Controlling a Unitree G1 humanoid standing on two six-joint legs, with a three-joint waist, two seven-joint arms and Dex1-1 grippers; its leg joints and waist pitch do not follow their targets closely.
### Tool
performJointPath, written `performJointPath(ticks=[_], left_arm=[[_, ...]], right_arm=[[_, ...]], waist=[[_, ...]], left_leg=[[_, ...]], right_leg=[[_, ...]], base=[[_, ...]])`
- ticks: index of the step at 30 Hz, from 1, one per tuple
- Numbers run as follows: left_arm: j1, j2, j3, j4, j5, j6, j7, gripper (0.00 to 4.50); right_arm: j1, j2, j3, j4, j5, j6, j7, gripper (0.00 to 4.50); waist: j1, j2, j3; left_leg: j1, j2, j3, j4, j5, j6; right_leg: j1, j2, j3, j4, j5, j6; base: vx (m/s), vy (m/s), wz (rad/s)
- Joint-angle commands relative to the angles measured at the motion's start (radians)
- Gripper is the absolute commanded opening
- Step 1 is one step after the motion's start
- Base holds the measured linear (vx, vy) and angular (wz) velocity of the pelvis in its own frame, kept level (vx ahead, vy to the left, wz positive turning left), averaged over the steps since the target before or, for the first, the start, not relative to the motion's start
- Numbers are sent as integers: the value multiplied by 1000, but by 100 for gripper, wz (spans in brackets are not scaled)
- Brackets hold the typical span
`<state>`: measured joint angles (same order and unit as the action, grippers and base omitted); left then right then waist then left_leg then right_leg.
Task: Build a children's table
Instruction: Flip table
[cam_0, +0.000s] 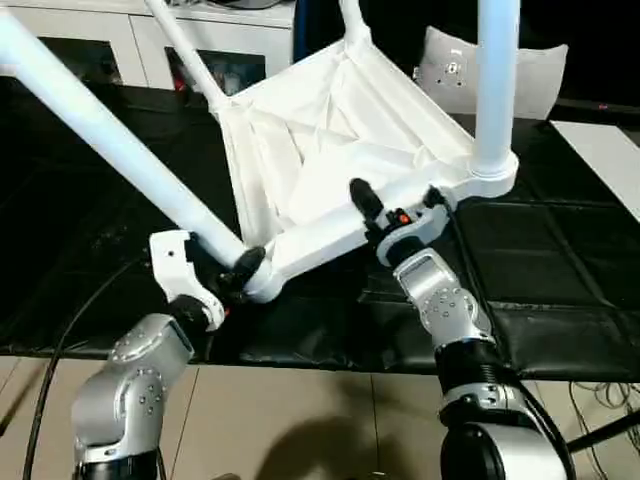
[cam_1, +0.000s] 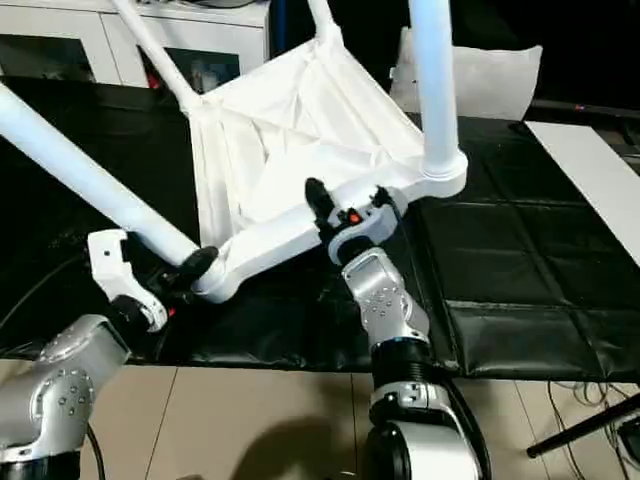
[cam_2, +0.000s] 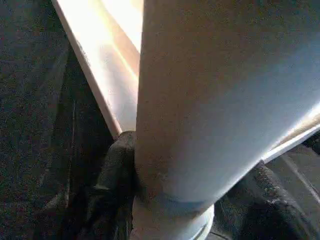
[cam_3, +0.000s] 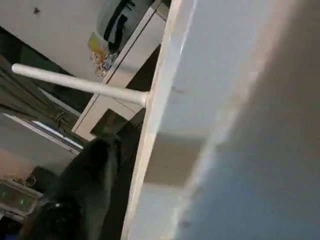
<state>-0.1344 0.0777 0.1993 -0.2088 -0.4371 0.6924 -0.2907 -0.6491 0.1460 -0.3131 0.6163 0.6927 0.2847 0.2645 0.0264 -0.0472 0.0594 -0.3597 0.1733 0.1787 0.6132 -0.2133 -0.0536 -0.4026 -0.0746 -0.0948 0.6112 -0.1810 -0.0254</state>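
Note:
The children's table lies upside down and tilted on the black mat, its ribbed underside (cam_0: 330, 130) facing me. Legs stand in its corner sockets: one long leg (cam_0: 110, 140) slants to the upper left, one (cam_0: 497, 80) rises at the near right corner, and two (cam_0: 185, 50) show at the far side. My left gripper (cam_0: 240, 272) is shut on the slanting leg just above its socket; a black finger (cam_2: 112, 170) lies against the tube. My right gripper (cam_0: 395, 205) straddles the near rim of the tabletop, one finger (cam_0: 363, 198) over the inner side, its jaws open.
A black padded mat (cam_0: 540, 260) covers the work surface, with its front edge just ahead of my arms. A white cabinet with glass doors (cam_0: 120, 30) stands behind. A grey-white cushion (cam_0: 540, 80) leans at the back right, and a white panel (cam_0: 610, 160) lies at the right edge.

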Motion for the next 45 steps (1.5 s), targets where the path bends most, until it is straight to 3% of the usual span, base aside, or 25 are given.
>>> performJointPath(ticks=[1,16,27,29,31,34,40,45], left_arm=[[15,-24,-76,42,-58,71,-63,204],[-9,-6,-89,80,-33,40,-71,204],[-23,0,-104,112,6,12,-49,204],[-22,-2,-95,107,-4,9,-51,274],[-22,1,-95,105,-3,6,-54,274],[-15,21,-100,101,1,-7,-81,318],[5,51,-111,75,6,-20,-112,361],[49,64,-97,8,-28,-24,-141,401]], right_arm=[[-92,106,10,-1,20,10,17,344],[-83,83,34,-3,21,46,21,220],[-86,76,27,-7,21,46,-1,207],[-90,75,26,-9,27,49,-8,207],[-90,74,27,-11,25,49,-11,207],[-93,65,19,-17,26,47,-27,207],[-105,35,1,-1,0,3,-63,206],[-117,-18,-39,-1,4,-41,-99,206]], waist=[[-5,-1,-61],[-10,6,-63],[-7,6,-64],[-7,5,-64],[-7,4,-64],[-9,3,-65],[-14,5,-69],[-24,-1,-70]], left_leg=[[3,58,-17,-80,-134,18],[3,58,-17,-80,-140,10],[6,60,-17,-80,-136,10],[5,60,-17,-80,-133,9],[5,59,-15,-79,-130,12],[4,59,-17,-80,-123,14],[1,59,-15,-75,-71,33],[-2,58,-13,-72,-59,42]], right_leg=[[48,-76,67,-76,-261,-133],[47,-73,67,-78,-258,-131],[47,-74,67,-75,-244,-137],[47,-74,67,-74,-235,-141],[47,-74,67,-75,-236,-140],[48,-72,66,-73,-233,-135],[50,-73,66,-62,-155,-163],[50,-71,66,-59,-138,-178]], base=[[0,0,0],[0,0,0],[0,0,0],[0,0,0],[0,0,0],[0,0,0],[0,0,0],[0,0,0]])
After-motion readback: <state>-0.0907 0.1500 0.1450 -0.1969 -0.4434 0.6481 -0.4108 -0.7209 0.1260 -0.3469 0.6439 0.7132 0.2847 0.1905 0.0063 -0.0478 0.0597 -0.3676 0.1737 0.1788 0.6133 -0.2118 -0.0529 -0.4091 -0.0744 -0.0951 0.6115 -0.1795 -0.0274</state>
